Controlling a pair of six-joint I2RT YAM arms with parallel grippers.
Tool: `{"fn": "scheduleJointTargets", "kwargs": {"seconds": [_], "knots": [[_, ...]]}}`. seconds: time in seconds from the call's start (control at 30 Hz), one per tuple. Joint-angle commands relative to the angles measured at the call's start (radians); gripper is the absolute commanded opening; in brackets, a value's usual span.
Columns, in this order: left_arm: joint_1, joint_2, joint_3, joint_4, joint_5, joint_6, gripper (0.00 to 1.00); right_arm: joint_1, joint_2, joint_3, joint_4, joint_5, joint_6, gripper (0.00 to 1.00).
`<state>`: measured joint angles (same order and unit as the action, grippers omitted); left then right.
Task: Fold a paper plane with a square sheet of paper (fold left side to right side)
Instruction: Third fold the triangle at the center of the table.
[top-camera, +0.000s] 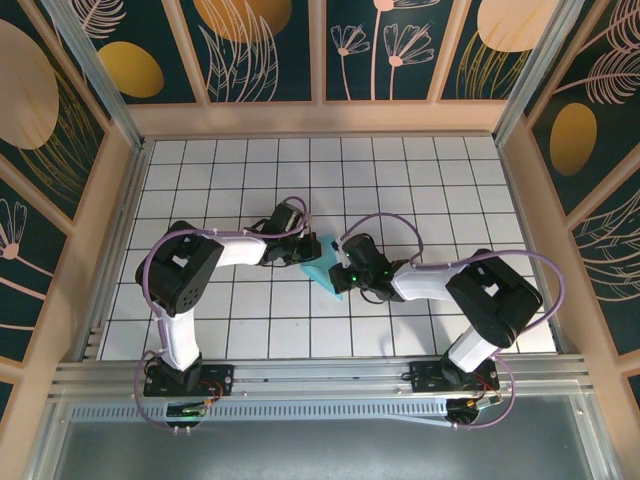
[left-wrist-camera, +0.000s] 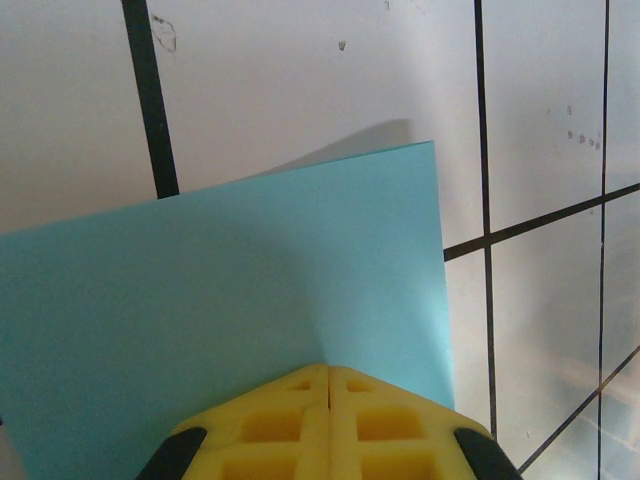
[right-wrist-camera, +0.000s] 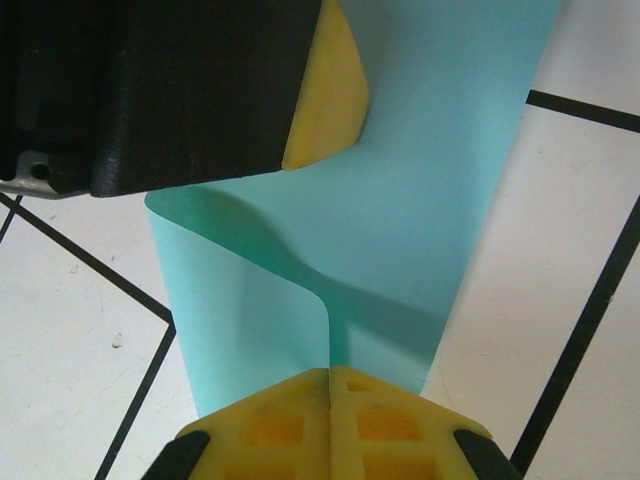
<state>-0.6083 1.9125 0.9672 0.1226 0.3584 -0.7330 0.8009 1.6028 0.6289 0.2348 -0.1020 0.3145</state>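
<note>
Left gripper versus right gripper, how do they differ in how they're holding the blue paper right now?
The left gripper has the square sheet of paper spread flat and smooth ahead of it; ahead of the right gripper it curls into a soft bend. From above, the left gripper meets the sheet's far left side, the right gripper its right side. Both are shut on it.

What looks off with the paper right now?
The square sheet of paper isn't flat: in the right wrist view it buckles into a soft wave between the left gripper and right gripper, both shut on it, with one edge curled over instead of creased. No tear visible.
</note>
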Motion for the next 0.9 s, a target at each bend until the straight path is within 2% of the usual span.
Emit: {"fn": "scheduleJointTargets", "kwargs": {"seconds": [0.0,0.5,0.67,0.87], "knots": [[-0.005,0.042,-0.007,-0.075,-0.039,0.012,0.0,-0.011,0.008,0.021,-0.003,0.017,0.0,0.0],[-0.005,0.033,-0.01,-0.069,-0.041,0.008,0.0,-0.011,0.063,0.037,-0.036,-0.001,-0.006,0.0],[-0.003,-0.003,-0.006,-0.076,-0.072,0.01,0.0,-0.012,0.077,0.025,-0.051,-0.012,0.0,0.0],[0.039,-0.097,0.0,-0.095,-0.084,0.02,0.09,-0.011,0.073,0.015,-0.07,-0.01,0.002,0.0]]}}
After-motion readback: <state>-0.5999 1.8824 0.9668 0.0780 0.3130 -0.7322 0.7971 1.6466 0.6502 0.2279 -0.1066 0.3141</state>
